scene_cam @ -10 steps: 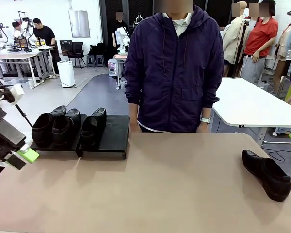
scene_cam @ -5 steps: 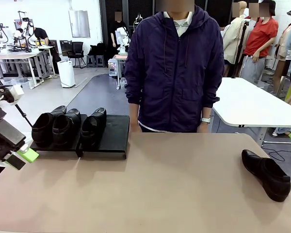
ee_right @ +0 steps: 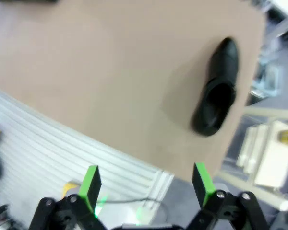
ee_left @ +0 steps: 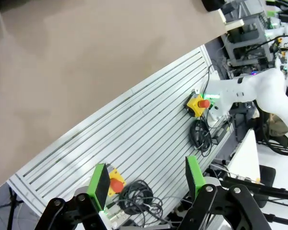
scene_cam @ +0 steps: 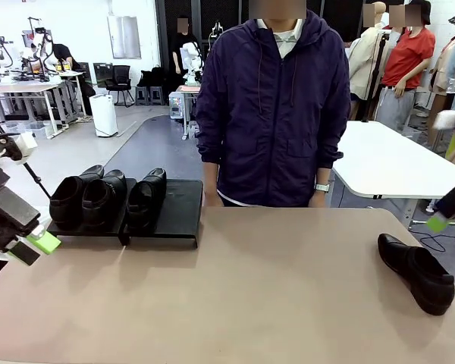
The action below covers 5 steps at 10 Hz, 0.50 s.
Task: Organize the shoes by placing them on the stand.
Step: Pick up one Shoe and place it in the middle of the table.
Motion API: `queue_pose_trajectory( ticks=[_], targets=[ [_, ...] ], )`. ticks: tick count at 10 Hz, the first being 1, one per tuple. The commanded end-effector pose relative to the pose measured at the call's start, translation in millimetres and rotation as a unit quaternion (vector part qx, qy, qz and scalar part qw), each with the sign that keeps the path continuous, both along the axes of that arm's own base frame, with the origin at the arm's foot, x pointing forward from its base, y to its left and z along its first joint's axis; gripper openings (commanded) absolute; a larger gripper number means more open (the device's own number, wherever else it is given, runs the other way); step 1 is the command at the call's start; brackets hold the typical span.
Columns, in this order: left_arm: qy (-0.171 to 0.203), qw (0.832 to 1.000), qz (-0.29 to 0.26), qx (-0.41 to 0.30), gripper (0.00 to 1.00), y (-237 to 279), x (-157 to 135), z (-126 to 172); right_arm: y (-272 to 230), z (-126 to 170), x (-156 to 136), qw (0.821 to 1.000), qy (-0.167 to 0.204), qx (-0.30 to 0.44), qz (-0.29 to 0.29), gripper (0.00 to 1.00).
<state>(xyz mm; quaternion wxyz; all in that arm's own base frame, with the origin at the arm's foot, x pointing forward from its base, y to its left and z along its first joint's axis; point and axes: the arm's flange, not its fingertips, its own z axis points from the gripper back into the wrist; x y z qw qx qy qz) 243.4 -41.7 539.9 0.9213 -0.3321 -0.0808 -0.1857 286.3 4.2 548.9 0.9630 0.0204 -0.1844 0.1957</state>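
Three black dress shoes (scene_cam: 106, 199) stand side by side on the left part of the black stand (scene_cam: 178, 208), at the far left of the desk (scene_cam: 250, 288); the rightmost slot is vacant. A fourth shoe (scene_cam: 415, 273) lies near the desk's right edge, well apart from the stand. Left end effector (scene_cam: 32, 246), released and empty, hangs off the desk's left side. Right end effector (ee_right: 146, 184), jaws spread and empty, hovers high above the fourth shoe. Step in hand, as judged: fetching that shoe. Next move calls for descent, jaws straddling its body.
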Motion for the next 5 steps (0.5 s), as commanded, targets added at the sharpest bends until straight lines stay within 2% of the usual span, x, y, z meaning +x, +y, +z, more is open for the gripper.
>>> queue_pose_trajectory(
  ticks=[1,3,4,5],
  targets=[
    [0.005,1.0,-0.002,-0.01,0.82,1.2,0.0,0.4,-13.5,-60.3,34.6,0.994,-0.065,-0.074,-0.043,1.0],
    [0.005,1.0,-0.002,-0.01,0.82,1.2,0.0,0.4,-24.4,-93.1,50.9,0.99,-0.081,-0.11,-0.034,1.0],
    [0.005,1.0,-0.002,-0.01,0.82,1.2,0.0,0.4,-24.3,-91.6,53.3,0.996,-0.047,-0.076,-0.016,1.0],
    [0.005,1.0,-0.002,-0.01,0.82,1.2,0.0,0.4,-11.7,-36.1,68.0,0.993,-0.073,-0.093,-0.006,1.0]
  ],
)
